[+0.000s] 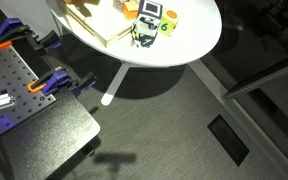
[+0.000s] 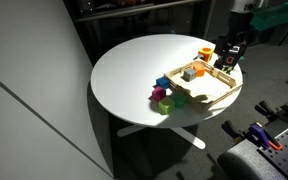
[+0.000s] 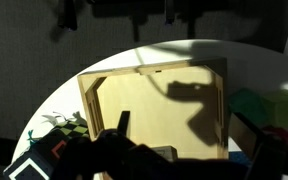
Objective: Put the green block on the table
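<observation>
The green block is small and bright green. It sits on the round white table just off the near corner of a shallow wooden tray, next to a magenta block. In the wrist view the green block lies in shadow to the right of the tray. My gripper hangs over the far end of the tray, well away from the green block. In the wrist view its dark fingers are spread wide over the tray floor with nothing between them.
An orange cube, a grey cube in the tray and a blue block are nearby. A yellow-green marked cube sits near the table rim. A black perforated workbench with orange clamps stands beside the table.
</observation>
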`<state>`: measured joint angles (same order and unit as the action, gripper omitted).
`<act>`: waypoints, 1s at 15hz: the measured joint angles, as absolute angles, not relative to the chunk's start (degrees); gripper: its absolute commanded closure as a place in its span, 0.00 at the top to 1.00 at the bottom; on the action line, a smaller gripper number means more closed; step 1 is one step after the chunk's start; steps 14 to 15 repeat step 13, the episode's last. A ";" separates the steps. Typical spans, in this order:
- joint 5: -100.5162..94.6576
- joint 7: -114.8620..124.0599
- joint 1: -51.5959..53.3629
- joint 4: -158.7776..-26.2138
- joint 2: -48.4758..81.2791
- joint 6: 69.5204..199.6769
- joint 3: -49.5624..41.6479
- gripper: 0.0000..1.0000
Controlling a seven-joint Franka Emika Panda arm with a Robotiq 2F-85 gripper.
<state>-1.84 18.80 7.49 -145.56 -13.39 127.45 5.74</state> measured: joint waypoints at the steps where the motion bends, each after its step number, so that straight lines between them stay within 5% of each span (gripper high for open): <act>1: -1.84 18.27 7.46 -145.86 -14.39 127.45 5.75 1.00; 15: 0.74 5.29 7.61 -148.52 -20.94 125.30 5.90 1.00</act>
